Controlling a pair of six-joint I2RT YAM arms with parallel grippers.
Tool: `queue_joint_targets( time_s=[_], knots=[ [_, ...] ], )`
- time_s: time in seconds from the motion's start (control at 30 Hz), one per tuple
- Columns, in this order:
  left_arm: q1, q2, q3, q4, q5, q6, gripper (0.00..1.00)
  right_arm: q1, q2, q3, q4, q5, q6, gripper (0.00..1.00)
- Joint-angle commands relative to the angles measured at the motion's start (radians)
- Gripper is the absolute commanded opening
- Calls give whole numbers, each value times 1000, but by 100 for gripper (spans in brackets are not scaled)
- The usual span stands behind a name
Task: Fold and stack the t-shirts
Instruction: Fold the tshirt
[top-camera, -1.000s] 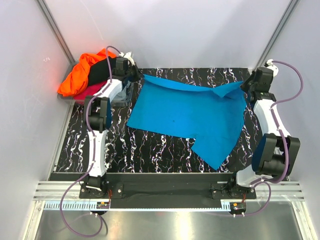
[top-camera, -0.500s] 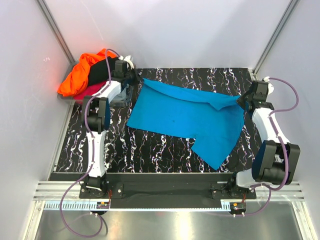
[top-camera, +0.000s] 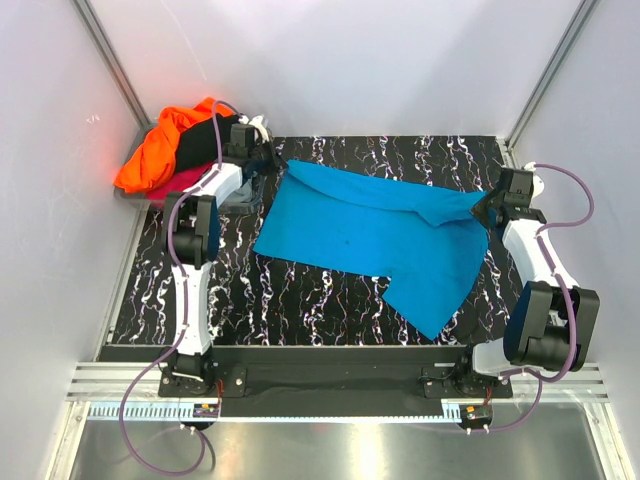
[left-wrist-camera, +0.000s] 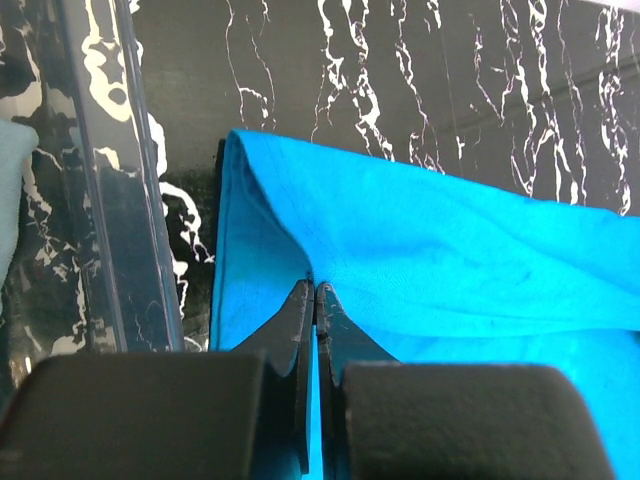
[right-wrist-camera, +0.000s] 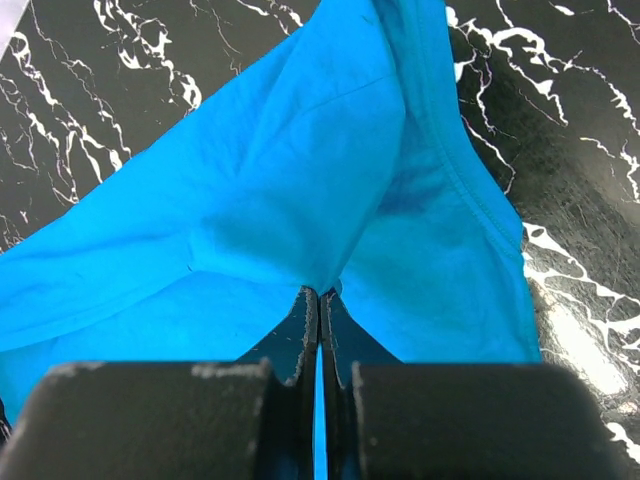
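The turquoise t-shirt (top-camera: 370, 235) lies spread over the middle and right of the table (top-camera: 250, 300). Its far edge is raised into a fold between two pinch points, and a loose flap trails toward the near right. The left gripper (left-wrist-camera: 315, 290) is pressed together on the far-left corner; the right gripper (right-wrist-camera: 320, 293) is clamped on bunched cloth at the far right.

Both bites look shallow (only a sliver of cloth between the tips), so a hard pull could slip a corner free and collapse the fold. The left corner sits just beside the clear bin (left-wrist-camera: 110, 170), where the other shirts (top-camera: 165, 150) are heaped, and dragging that way could snag its rim.
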Motion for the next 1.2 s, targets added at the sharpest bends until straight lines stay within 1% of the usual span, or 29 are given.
queue_joint_targets(
  time_s=[0.0,0.17,0.27,0.3,0.33,0.37,0.4,0.43,0.5,0.53,0.6,0.63,0.67,0.7,0.73,0.77,0.83,0.9,0.97,1.07,1.1,1.13,1.17],
  knots=[
    [23,-53,-41,-44,-27,49,0,-3,-10,3,7,44,-2,0],
    [29,-64,-54,-58,-44,67,0,-3,-1,14,7,50,-11,0],
    [29,-73,-69,-73,-77,77,7,-3,-2,14,-1,53,-22,0],
    [29,-84,-83,-77,-84,83,13,-3,-2,20,-21,55,-37,2],
    [29,-84,-83,-78,-84,87,17,-3,-2,20,-44,64,-36,6],
    [28,-107,-100,-79,-93,92,24,-3,-4,32,-74,73,-34,10],
    [29,-121,-109,-78,-96,92,27,-4,-5,37,-108,79,-35,16],
    [28,-136,-118,-78,-98,93,31,-4,-10,40,-173,90,-36,25],
    [28,-179,-139,-78,-110,87,34,-4,-24,42,-223,104,-43,34],
    [28,-197,-150,-76,-107,87,39,-4,-42,40,-244,142,-46,43],
    [22,-248,-187,-67,-110,83,42,-9,-42,45,-225,179,-52,52],
    [22,-256,-195,-58,-108,81,43,-12,-10,63,-213,183,-80,54],
    [19,-260,-192,-58,-107,77,43,-12,16,116,-205,182,-97,58],
    [17,-258,-180,-58,-96,69,43,-12,48,152,-197,176,-109,59],
    [16,-247,-169,-59,-82,64,43,-12,83,190,-196,162,-118,59],
    [14,-239,-143,-61,-59,60,41,-12,146,254,-194,154,-115,59],
    [12,-210,-112,-58,-29,37,38,-12,229,324,-193,130,-85,57],
    [12,-186,-58,-59,39,26,36,-12,287,368,-189,69,-65,53],
    [14,-150,-13,-36,118,17,35,-12,367,419,-189,32,-39,53],
    [2,-104,41,13,201,-25,30,-12,458,459,-188,1,6,50],
    [-6,-96,54,15,209,-38,28,-12,482,468,-188,-1,17,48],
    [-27,-90,63,16,214,-40,26,-12,527,483,-188,7,47,40],
    [-40,-92,60,15,200,-38,25,-12,545,490,-188,16,58,36]
  ],
)
